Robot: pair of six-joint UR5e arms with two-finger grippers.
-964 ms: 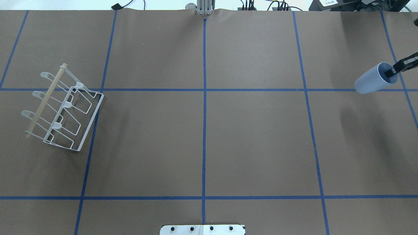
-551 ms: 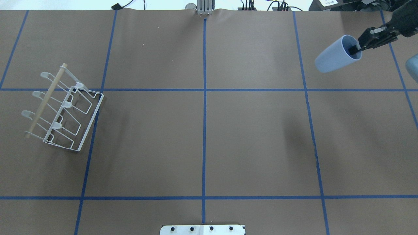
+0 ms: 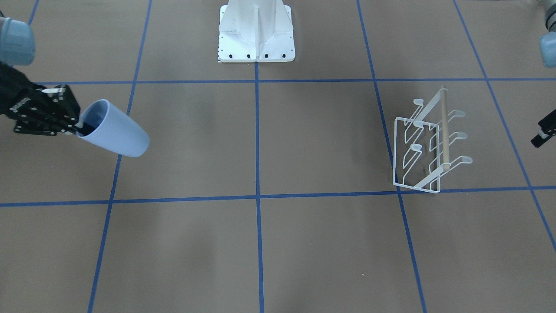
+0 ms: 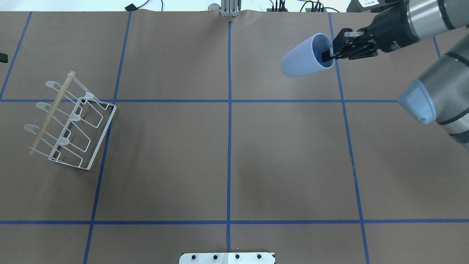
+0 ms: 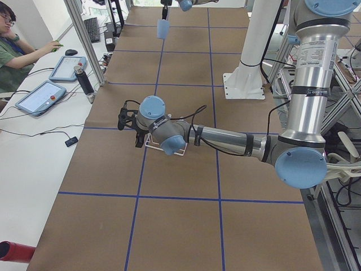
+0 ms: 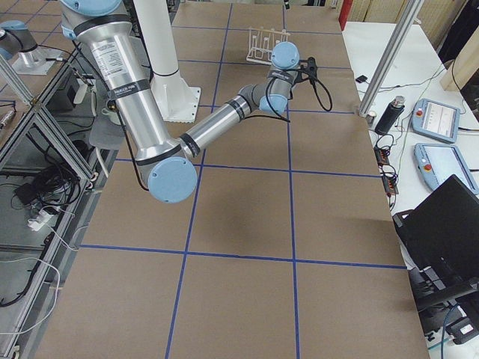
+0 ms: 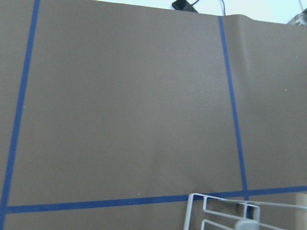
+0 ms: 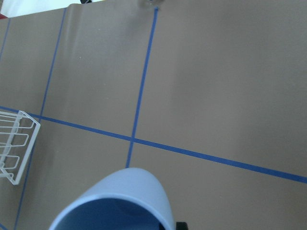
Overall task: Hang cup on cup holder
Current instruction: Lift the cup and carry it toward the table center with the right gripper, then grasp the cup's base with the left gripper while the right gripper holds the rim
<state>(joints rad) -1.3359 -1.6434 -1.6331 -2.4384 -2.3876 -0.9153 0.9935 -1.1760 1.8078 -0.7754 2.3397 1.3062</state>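
Observation:
The pale blue-grey cup [image 4: 306,57] hangs tilted in the air over the far right of the table, its mouth toward my right gripper [image 4: 327,55]. That gripper is shut on the cup's rim, one finger inside; both show in the front view too, cup [image 3: 116,130] and gripper [image 3: 78,127]. The right wrist view shows the cup's rim [image 8: 115,201]. The white wire cup holder [image 4: 69,121] with its wooden bar stands far left, well apart from the cup. My left gripper [image 3: 538,139] is just in at the frame edge, beside the rack [image 3: 428,143]; I cannot tell its jaws.
The robot's white base plate [image 4: 227,257] sits at the near table edge. Blue tape lines cross the brown table [image 4: 227,146]. My right arm's elbow [image 4: 421,102] hangs over the right side. An operator, tablets [image 5: 42,96] and a dark cylinder [image 5: 83,79] are past the far edge.
My right gripper has carried the cup from the table's right edge leftward and up. The rack has not moved. The left gripper's tip has come into the overhead view.

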